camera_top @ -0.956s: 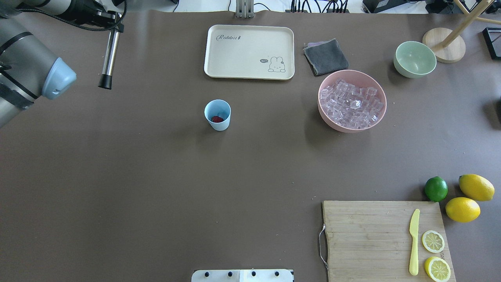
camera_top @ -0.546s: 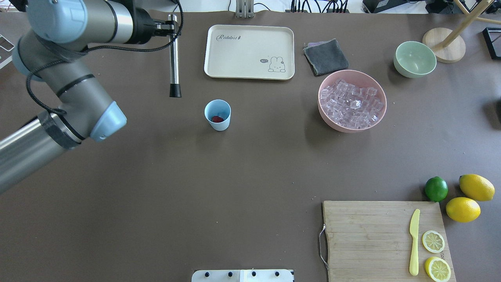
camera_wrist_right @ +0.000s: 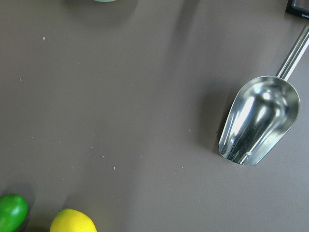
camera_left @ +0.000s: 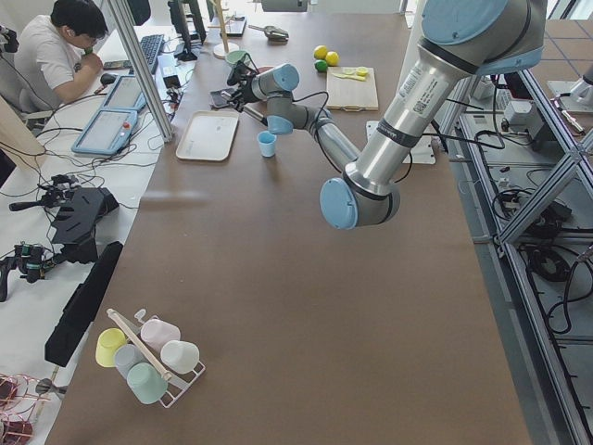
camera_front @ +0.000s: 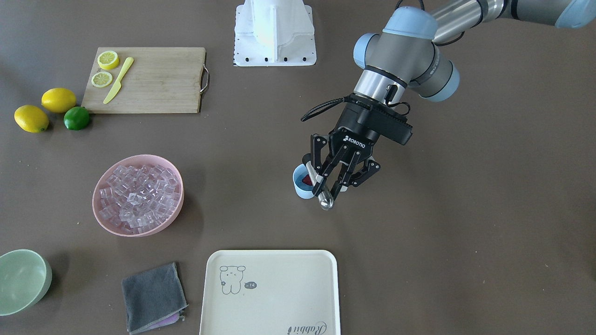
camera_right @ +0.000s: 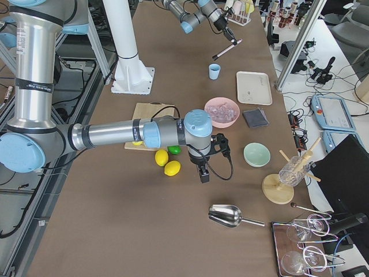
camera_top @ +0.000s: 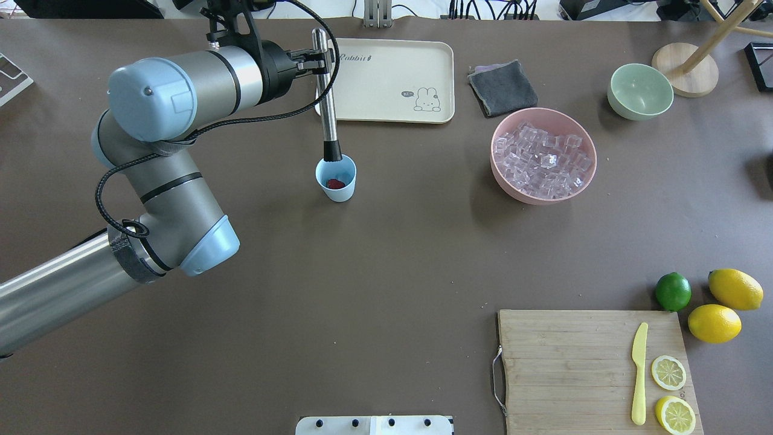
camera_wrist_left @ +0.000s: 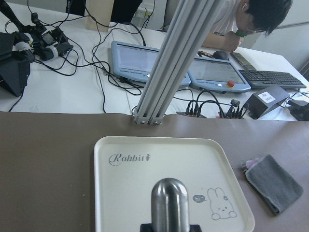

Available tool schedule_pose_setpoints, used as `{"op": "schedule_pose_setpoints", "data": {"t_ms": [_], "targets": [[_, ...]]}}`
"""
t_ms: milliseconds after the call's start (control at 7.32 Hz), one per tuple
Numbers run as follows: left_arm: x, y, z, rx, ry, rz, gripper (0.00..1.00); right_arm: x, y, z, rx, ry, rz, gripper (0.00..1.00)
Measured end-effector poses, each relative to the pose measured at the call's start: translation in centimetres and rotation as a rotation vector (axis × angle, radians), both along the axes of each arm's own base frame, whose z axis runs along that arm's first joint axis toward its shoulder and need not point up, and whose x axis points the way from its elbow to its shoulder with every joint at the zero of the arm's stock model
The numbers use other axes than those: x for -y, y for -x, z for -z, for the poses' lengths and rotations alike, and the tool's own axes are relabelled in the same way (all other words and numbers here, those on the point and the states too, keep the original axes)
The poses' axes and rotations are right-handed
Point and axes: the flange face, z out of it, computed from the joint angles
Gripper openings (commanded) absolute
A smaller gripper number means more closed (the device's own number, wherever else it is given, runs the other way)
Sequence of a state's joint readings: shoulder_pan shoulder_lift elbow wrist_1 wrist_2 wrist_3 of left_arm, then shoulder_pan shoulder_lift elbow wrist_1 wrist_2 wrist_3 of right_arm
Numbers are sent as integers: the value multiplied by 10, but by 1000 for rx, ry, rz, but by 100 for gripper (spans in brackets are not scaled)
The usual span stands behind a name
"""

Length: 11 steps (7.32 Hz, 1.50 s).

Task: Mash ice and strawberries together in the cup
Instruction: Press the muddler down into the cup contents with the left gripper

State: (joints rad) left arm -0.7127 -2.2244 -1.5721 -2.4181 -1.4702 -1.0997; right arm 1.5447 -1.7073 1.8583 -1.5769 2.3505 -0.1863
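1. Cup (camera_top: 336,178): mid-table, near the tray (camera_top: 386,115); light plastic, likely to tip under side load. The strawberry (camera_top: 334,183) inside looks soft.
2. Ice (camera_top: 542,160): in the pink bowl (camera_top: 499,175); probably hard and slippery.
3. Left gripper (camera_front: 329,188): clamped on the muddler (camera_top: 328,96), whose tip is at the cup's rim.
4. Right gripper (camera_right: 203,176): closure cannot be told.

**Left gripper** (camera_front: 327,193): matt black fingers, clamped on a muddler (camera_top: 328,90) of bright, smooth steel that catches the room lights and ends in a dull black tip. Directly below it stands the cup (camera_top: 338,190), of smooth pale blue plastic (only a faint sheen). Under everything lies the table cover (camera_top: 302,272), a matt brown sheet. Just beyond the gripper is a tray (camera_top: 386,78) of satin cream plastic. Well off to its right are:
- the ice (camera_top: 543,160), clear and glassy, in a smooth pink bowl (camera_top: 510,190)
- a napped grey cloth (camera_top: 502,87)
- a board (camera_top: 561,362) of grainy, unvarnished wood
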Motion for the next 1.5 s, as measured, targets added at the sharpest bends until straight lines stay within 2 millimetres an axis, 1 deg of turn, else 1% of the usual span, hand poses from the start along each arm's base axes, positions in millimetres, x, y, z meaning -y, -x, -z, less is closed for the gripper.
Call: {"op": "schedule_pose_setpoints", "data": {"t_ms": [273,410,683,956,1093,1503], "targets": [[12,-12,-8,24,12,40,0,0,0,-1,1,1,1,98],[14,-19,-13,34,18,45,0,0,0,0,1,1,1,98],[3,-37,-18,43,22,42,0,-1,0,0,1,0,1,98],[-6,-50,-22,50,25,34,0,-1,0,-1,0,1,0,98],[-7,-56,-24,56,27,36,0,-2,0,-1,1,3,0,98],[1,-67,-29,79,39,40,0,-8,-2,-4,0,11,-3,98]]}}
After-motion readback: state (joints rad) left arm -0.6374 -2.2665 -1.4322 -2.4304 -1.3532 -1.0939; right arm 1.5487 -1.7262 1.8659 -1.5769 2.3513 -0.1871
